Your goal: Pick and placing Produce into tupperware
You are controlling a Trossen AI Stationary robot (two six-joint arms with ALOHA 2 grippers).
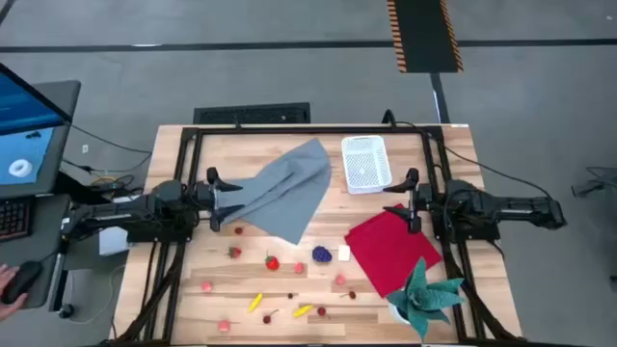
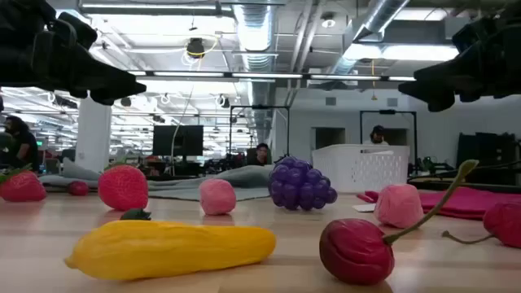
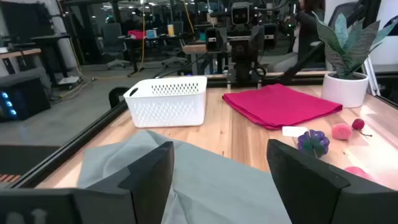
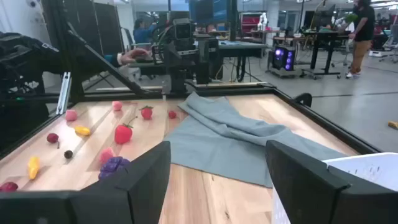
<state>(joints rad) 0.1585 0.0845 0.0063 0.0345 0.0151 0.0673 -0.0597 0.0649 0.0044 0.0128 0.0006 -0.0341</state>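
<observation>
Wooden counter carries scattered produce; we see none in the tupperware at its far edge. Left tool and right tool hover with fingers apart, empty. We judge everything remains to do.

Two dark arms, stretched level from opposite sides toward the middle, facing each other. Left gripper raised in the air, fingers spread wide, nothing between them. Right gripper at similar height, fingers also apart and empty. Both wrists straight, not tilted.
</observation>
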